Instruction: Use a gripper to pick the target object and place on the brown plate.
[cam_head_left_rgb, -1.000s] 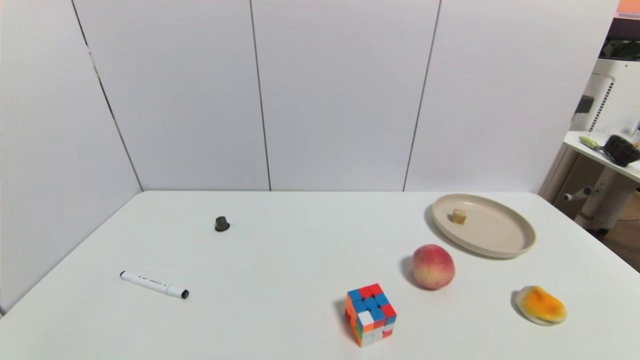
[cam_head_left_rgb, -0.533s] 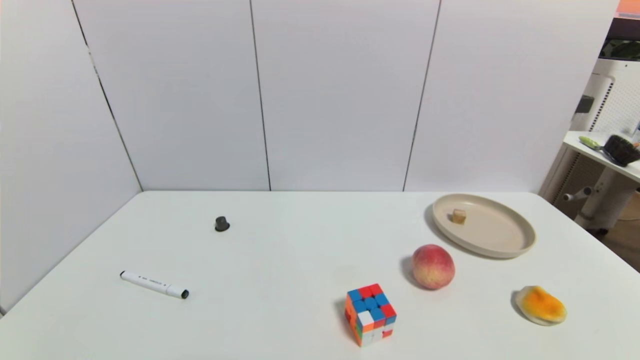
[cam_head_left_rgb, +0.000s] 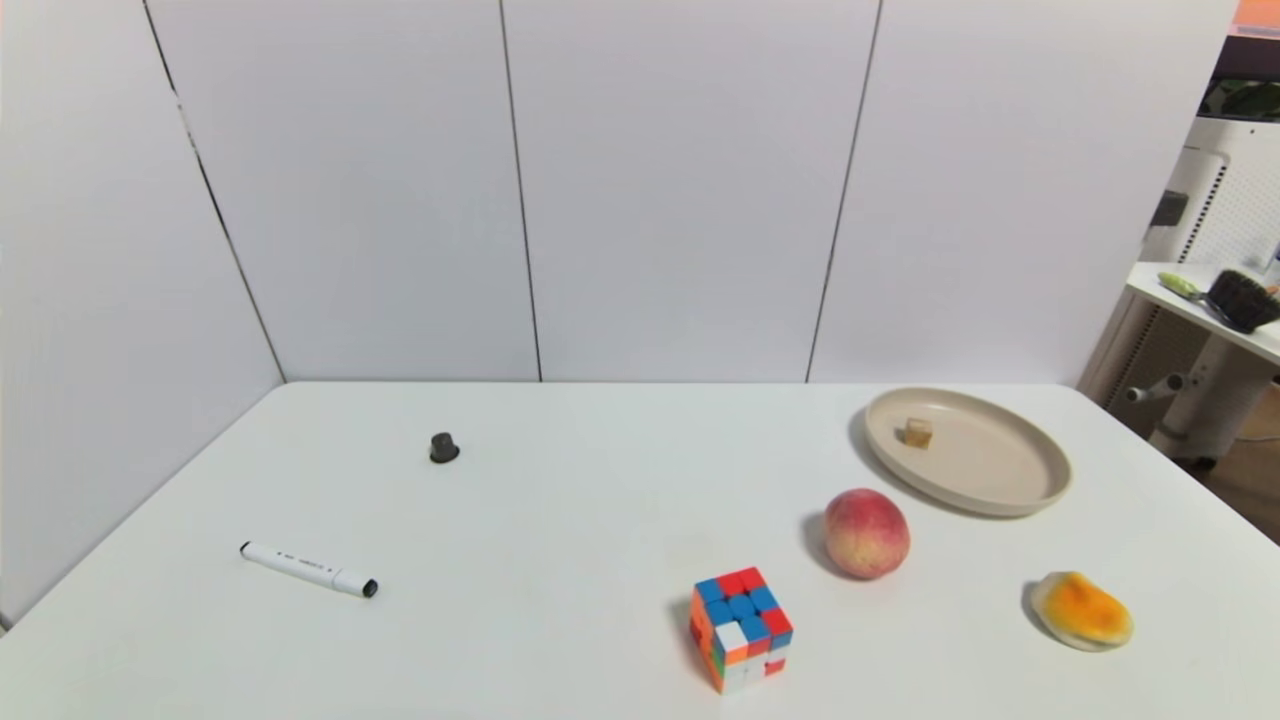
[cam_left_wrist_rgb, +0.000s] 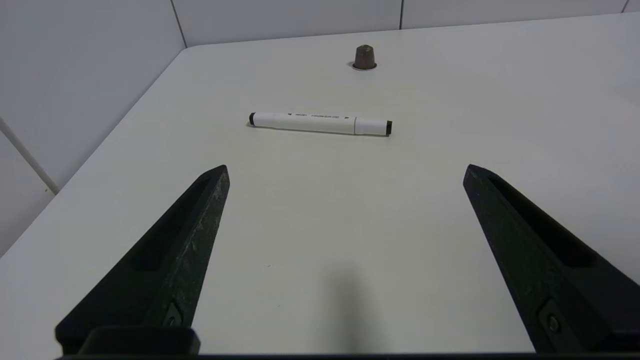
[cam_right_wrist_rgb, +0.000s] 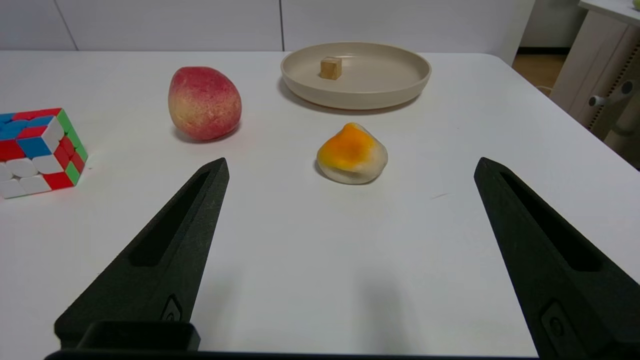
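Jaws of right gripper (cam_right_wrist_rgb: 350, 165) spread above table; cube (cam_head_left_rgb: 918, 432) near brown plate (cam_head_left_rgb: 1010, 485) rim.

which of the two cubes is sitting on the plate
The tiny tan wooden cube, resting inside the beige plate. The multicoloured puzzle cube stands on the bare table.

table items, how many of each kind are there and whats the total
plate: 1
wooden cube, on the plate: 1
puzzle cube: 1
peach: 1
orange and white lump: 1
marker: 1
dark cap: 1
total: 7
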